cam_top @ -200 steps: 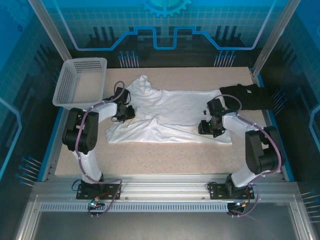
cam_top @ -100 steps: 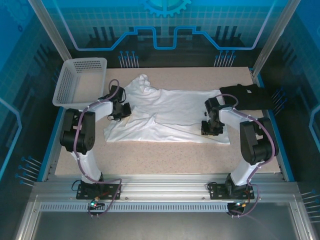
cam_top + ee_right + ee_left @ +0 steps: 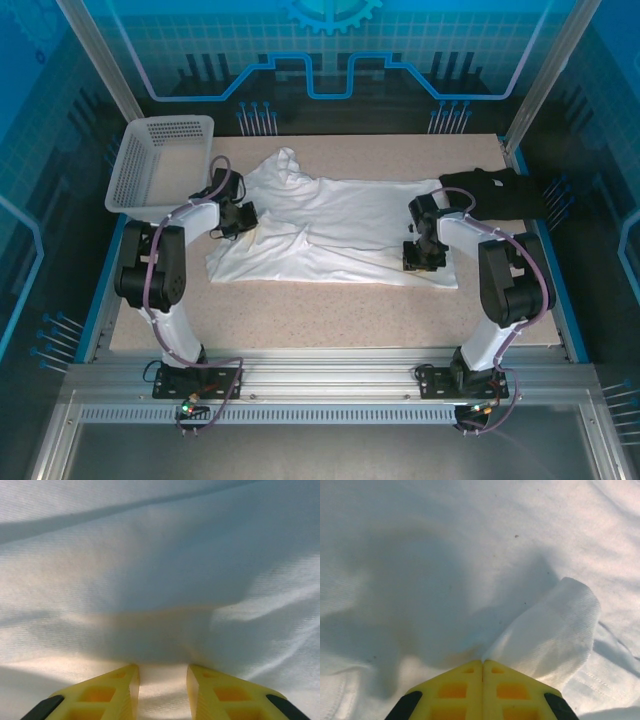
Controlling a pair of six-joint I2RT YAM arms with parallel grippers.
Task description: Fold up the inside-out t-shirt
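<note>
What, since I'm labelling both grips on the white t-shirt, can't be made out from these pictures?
- Top external view: the left gripper has its fingertips hidden beneath its own wrist, at the t-shirt edge.
- Right wrist view: cloth fills the gap between the right gripper fingers; pinched or merely pressed, unclear.
- Top external view: the black garment is partly covered by the right arm and too dark to identify.
</note>
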